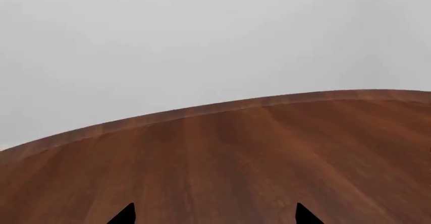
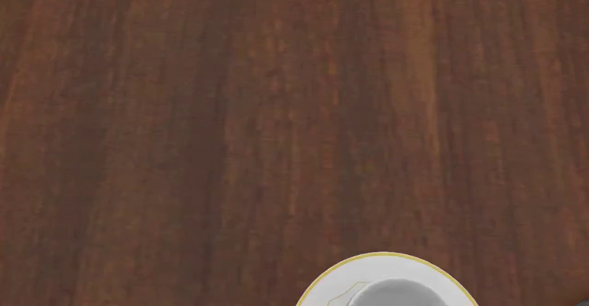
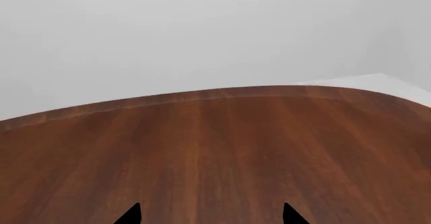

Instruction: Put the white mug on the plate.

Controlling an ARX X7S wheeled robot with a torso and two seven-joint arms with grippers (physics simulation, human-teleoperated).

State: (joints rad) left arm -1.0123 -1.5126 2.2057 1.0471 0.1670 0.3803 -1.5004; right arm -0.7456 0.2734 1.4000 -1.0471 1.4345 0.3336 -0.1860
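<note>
In the head view, the plate (image 2: 330, 289), round and white with a thin gold rim, lies at the bottom edge, right of centre. The white mug (image 2: 398, 293) shows inside the plate's outline as a rounded white-grey shape, cut off by the frame's bottom edge; its handle is not visible. Neither gripper appears in the head view. The left gripper (image 1: 215, 217) is open over bare wood, its two black fingertips (image 1: 125, 216) far apart with nothing between them. The right gripper (image 3: 210, 217) is likewise open over bare wood. Neither wrist view shows the mug or the plate.
A dark brown wooden table (image 2: 276, 113) fills the head view. Both wrist views look across it to its curved far edge (image 1: 222, 107), also seen as the edge (image 3: 202, 94), with a plain grey backdrop beyond.
</note>
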